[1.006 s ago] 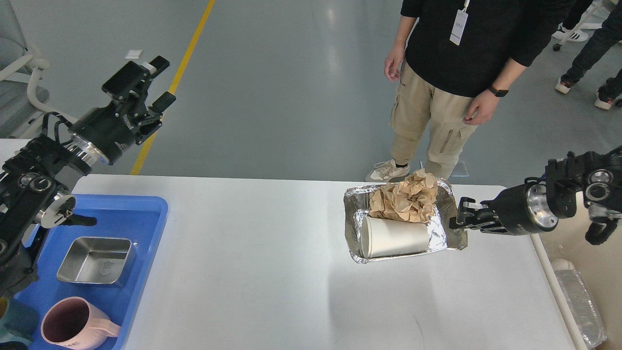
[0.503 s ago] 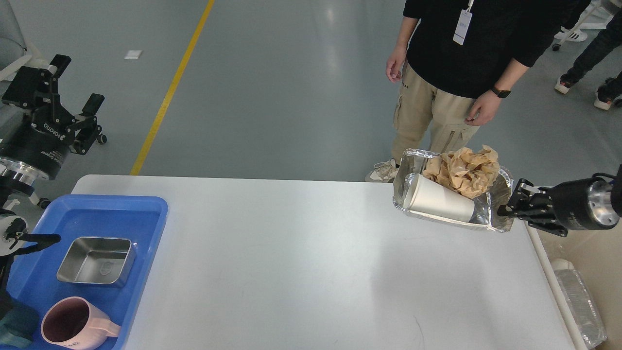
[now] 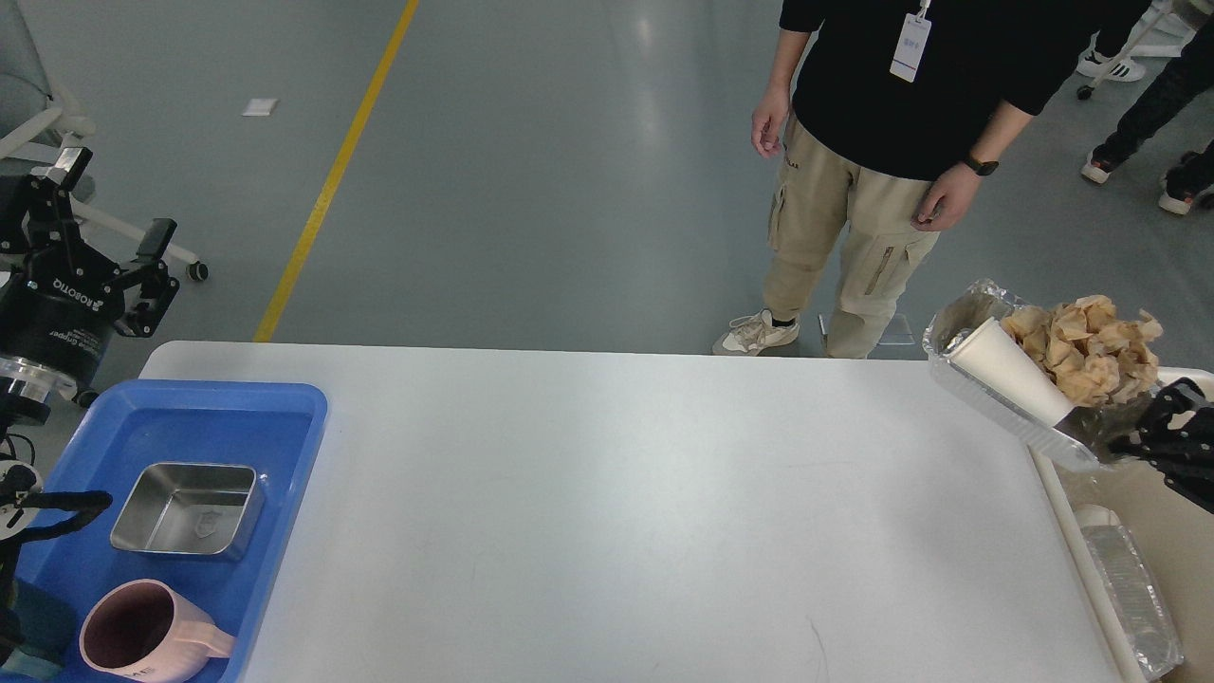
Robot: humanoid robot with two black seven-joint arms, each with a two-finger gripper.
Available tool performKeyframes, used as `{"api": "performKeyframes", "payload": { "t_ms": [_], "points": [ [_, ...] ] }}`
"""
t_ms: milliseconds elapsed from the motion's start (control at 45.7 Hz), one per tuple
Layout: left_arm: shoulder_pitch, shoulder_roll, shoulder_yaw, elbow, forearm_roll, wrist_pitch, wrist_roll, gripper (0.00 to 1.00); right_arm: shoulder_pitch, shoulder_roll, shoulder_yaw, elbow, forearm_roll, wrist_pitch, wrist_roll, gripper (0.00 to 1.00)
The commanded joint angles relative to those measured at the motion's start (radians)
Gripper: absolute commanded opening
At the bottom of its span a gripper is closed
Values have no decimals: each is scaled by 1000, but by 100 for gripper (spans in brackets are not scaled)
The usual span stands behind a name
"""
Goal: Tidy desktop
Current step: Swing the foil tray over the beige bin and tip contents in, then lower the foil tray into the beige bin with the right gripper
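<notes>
Carried off the table's right edge since a second ago, the foil tray now hangs tilted in the air past the far right corner, the right pincer clenched on its rim. A white paper cup and crumpled brown paper ride inside it. The tilt suggests the load is headed for the cream bin below, where another foil container already lies; the bin is cut off by the frame. Over at the left, the left pincer stands raised and released beyond the table's far left corner, holding nothing. The white table lies bare across its middle, with only the blue tray at its left edge, carrying a steel box and a pink mug. The right pincer's fingers are dark and partly hidden behind the foil.
</notes>
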Motion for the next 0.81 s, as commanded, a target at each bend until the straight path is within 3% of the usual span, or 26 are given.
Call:
{"api": "performKeyframes", "payload": {
  "t_ms": [0,306,787],
  "points": [
    [38,-23,0,0,-50,3,6,97,-47,-6,-1,-47,63,0,0,0],
    [136,-51,-3,2,-147,5,7,97,-151,1,-3,-153,190,-9,2,0],
    [171,-51,-1,0,-167,-1,0,97,-266,27,-4,-292,391,-20,-1,0]
  ]
}}
